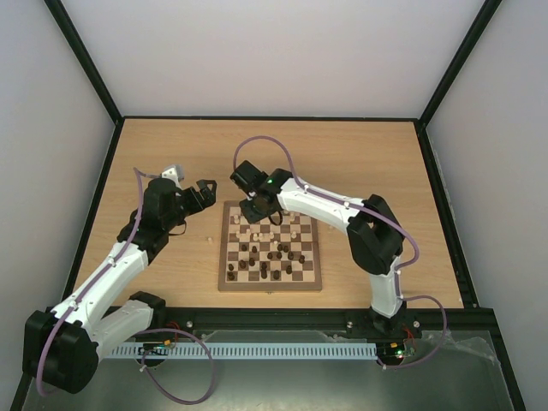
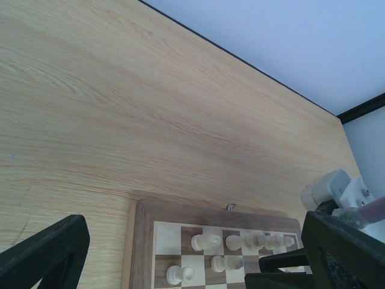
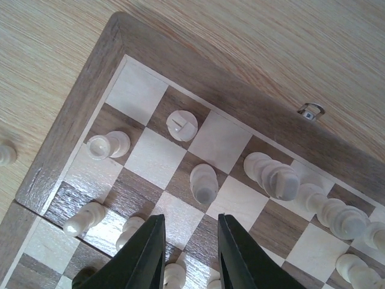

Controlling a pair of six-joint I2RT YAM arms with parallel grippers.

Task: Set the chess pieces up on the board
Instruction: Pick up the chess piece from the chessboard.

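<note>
White arms (image 1: 96,287), blk joints (image 1: 373,236), purple cables (image 1: 261,137)

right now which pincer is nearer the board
Right. The right pincer hangs over the board, at its far-left corner; the left pincer is off it, over the table to its left.

Light wood-grain tabletop (image 1: 368,163) between plain white walls (image 1: 274,51), black frame struts (image 1: 84,58) along the corners.
</note>
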